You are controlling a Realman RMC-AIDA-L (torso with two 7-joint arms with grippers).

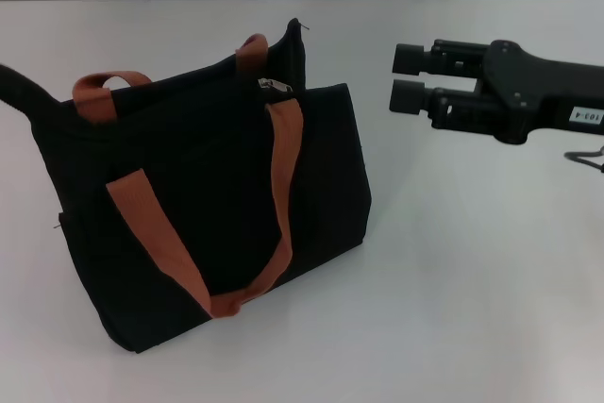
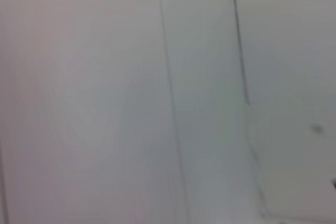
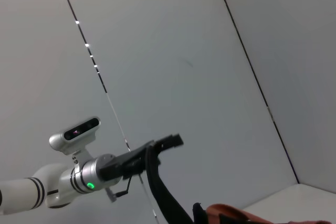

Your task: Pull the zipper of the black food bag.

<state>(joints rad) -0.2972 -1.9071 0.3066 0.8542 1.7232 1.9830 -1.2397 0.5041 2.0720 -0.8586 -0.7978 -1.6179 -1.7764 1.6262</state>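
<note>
Right tool (image 1: 401,78): above the worktop (image 1: 453,271), right of the bag (image 1: 208,205), well apart, fingers parted, holding nothing. Left tool (image 3: 170,141): beyond the bag's left side, state cannot be told. Bag stands upright at left-centre; the zipper (image 1: 274,85) sits at its top edge, between the orange handles (image 1: 283,186).

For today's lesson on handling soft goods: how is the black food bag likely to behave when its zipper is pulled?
The black food bag is fabric with sagging sides, so it will probably flex and lean rather than resist. It looks unanchored on the table, so it may slide toward the pull. The left gripper already has a strap hanging over it, likely steadying it.
</note>
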